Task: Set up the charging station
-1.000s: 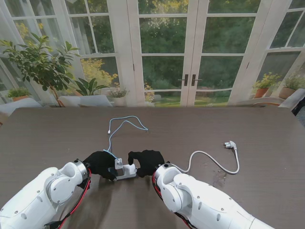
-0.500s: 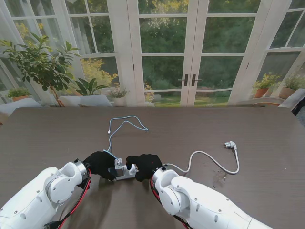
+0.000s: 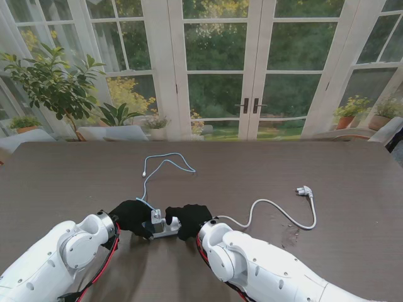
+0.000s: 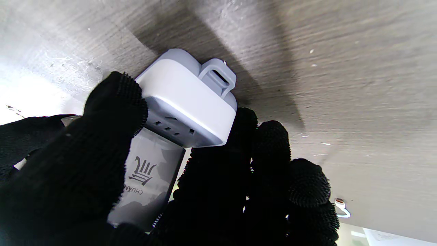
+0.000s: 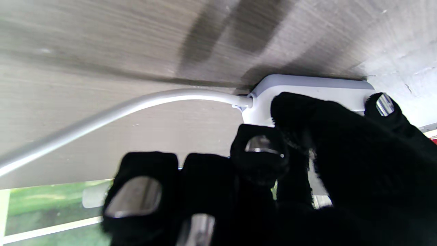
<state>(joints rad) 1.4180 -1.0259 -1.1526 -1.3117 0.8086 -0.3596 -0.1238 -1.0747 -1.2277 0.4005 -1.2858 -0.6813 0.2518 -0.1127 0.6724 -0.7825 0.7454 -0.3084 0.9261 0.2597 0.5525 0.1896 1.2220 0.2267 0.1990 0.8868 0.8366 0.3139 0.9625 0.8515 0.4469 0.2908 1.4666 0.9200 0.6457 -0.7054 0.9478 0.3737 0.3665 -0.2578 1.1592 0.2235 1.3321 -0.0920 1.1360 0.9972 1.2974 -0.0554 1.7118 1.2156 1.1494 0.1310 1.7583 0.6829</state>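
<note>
A white power strip (image 3: 167, 228) lies on the table close to me, between my two black-gloved hands. My left hand (image 3: 132, 216) is shut on a grey charger block (image 4: 149, 175) that stands against the socket face of the power strip (image 4: 186, 97), thumb on one side and fingers on the other. From the other end, my right hand (image 3: 191, 220) is shut on the power strip (image 5: 317, 89). The strip's white cord (image 5: 119, 108) runs right to its plug (image 3: 304, 190). A light blue USB cable (image 3: 167, 162) leads away from my left hand.
The dark wood table (image 3: 327, 170) reaches to glass doors at the back. The white cord (image 3: 277, 209) loops across the table to my right. The USB cable's loose end (image 3: 144, 173) lies farther from me, and a connector tip (image 4: 341, 207) shows past my left fingers.
My right hand has barely moved and is still shut on the same end of the power strip. The left hand and the charger block have stayed in place.
</note>
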